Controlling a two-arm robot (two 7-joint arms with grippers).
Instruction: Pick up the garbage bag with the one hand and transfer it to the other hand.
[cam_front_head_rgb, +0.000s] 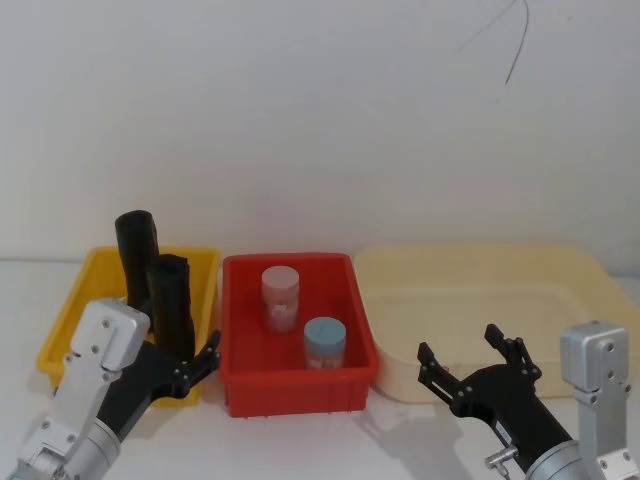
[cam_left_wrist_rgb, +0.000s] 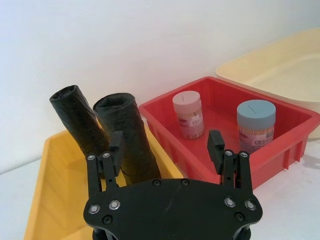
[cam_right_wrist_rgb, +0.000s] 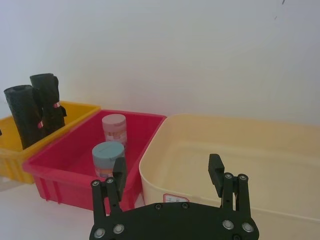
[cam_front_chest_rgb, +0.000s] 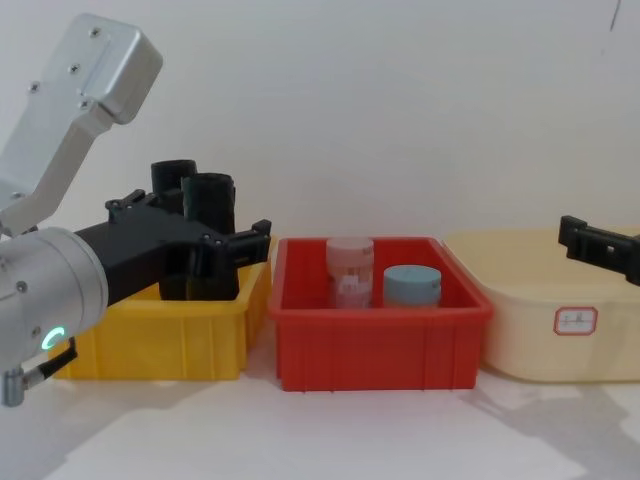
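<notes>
Two black rolls are standing on end in the yellow bin (cam_front_head_rgb: 80, 285) at the robot's left, close together at the base and parting a little toward the tops. I am taking the nearer one as the garbage bag (cam_front_head_rgb: 170, 298), with the farther roll (cam_front_head_rgb: 135, 245) just behind it. The left gripper (cam_left_wrist_rgb: 166, 142) is hovering just in front of the bin, spread wide and gripping nothing. In the left wrist view one finger (cam_left_wrist_rgb: 116, 145) is overlapping the near roll's side while the other is pointing toward the red bin (cam_left_wrist_rgb: 287, 112), so the bag is not sitting centred in the gap. The right gripper (cam_right_wrist_rgb: 167, 167) is hanging low before the cream tub (cam_right_wrist_rgb: 240, 150), likewise spread wide and empty, well apart from the rolls. I am reading the step as the pick, with the grip not yet made. To do it well, the left gripper is needing a shift toward the robot's left until the bag is lying squarely between its fingers. It should be entering high, where the rolls are parting, so one finger is slipping between them rather than straddling both. Gripping near one end is leaving free length for the right gripper. The film is probably giving under pressure, so I am favouring a firm close and a straight lift. The main risk is toppling the neighbouring roll.
</notes>
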